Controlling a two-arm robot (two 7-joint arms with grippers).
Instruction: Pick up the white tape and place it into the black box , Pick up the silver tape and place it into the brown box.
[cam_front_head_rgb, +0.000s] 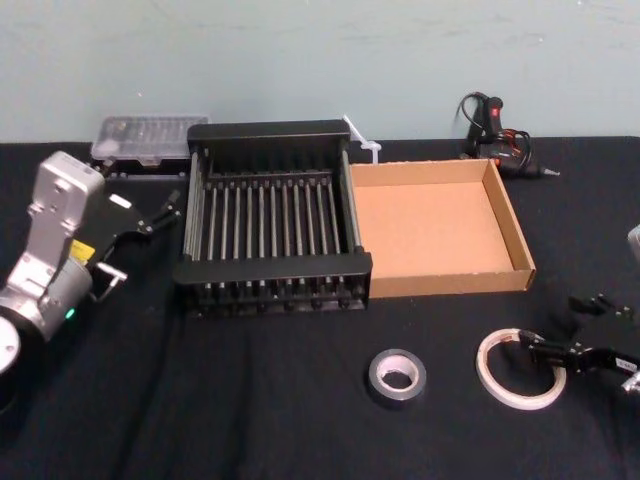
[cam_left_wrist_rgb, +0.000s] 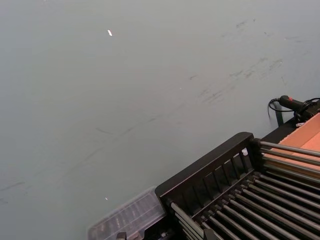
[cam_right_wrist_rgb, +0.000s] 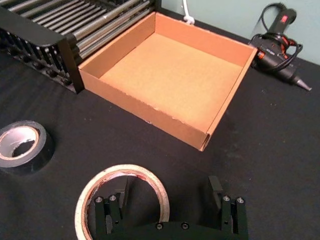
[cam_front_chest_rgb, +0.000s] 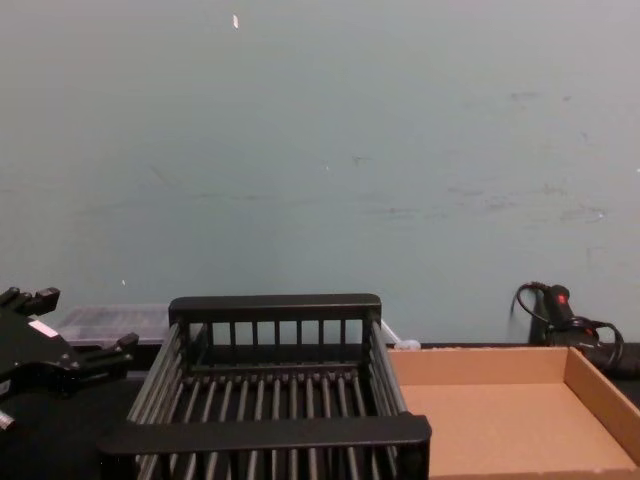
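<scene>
White tape (cam_right_wrist_rgb: 125, 169) partly behind right pincer (cam_right_wrist_rgb: 167, 194)

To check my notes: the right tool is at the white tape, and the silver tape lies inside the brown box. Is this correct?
No. The silver tape lies on the table, in front of the brown box; the head view shows it. The right tool is indeed at the white tape. The left tool hangs beside the black box.

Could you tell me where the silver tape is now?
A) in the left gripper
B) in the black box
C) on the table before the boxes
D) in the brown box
C: the silver tape lies flat on the table, in front of the black box and the brown box.
</scene>
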